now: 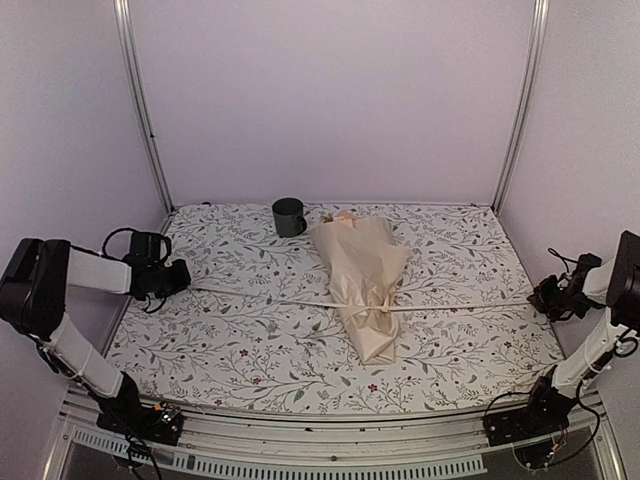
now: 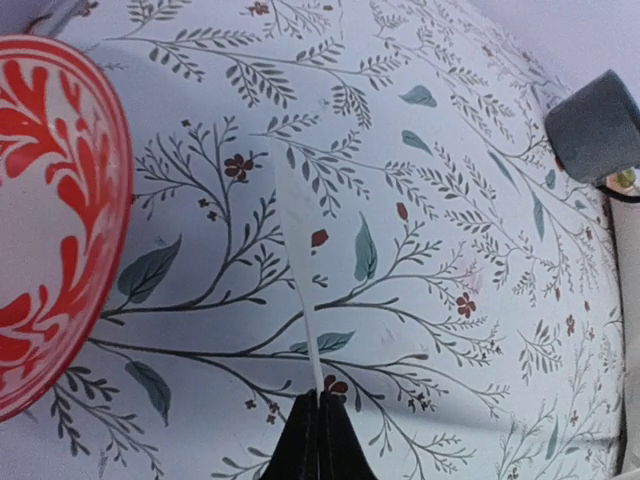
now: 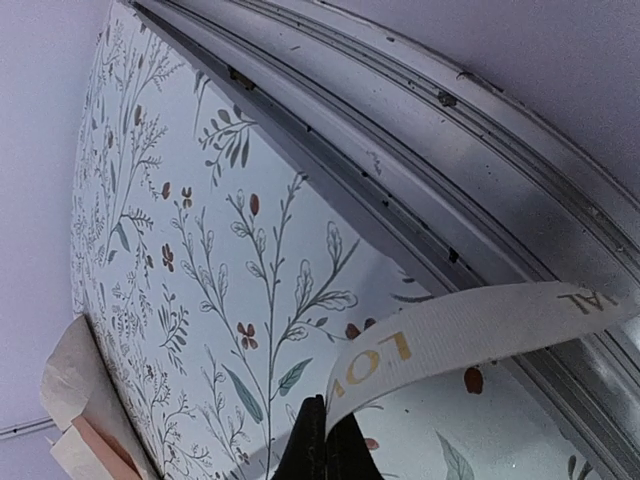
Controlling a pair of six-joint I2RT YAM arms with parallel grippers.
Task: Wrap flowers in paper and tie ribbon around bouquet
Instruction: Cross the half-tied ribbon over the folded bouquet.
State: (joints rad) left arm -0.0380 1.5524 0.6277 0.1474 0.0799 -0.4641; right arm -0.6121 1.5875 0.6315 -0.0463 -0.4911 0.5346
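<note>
Bouquet [image 1: 362, 285] lies at centre of the top view, ribbon [image 3: 450, 335] tied round its narrow lower end, with left gripper [image 1: 183, 280] and right gripper [image 1: 538, 298] each clamped fully closed on one ribbon end.

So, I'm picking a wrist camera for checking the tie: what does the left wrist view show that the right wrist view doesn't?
Only left wrist: the dark mug and a red-patterned round thing. Only right wrist: gold lettering on the ribbon and the metal frame rail. Both: the floral cloth, and the left end effector and right end effector each shut on the ribbon.
</note>
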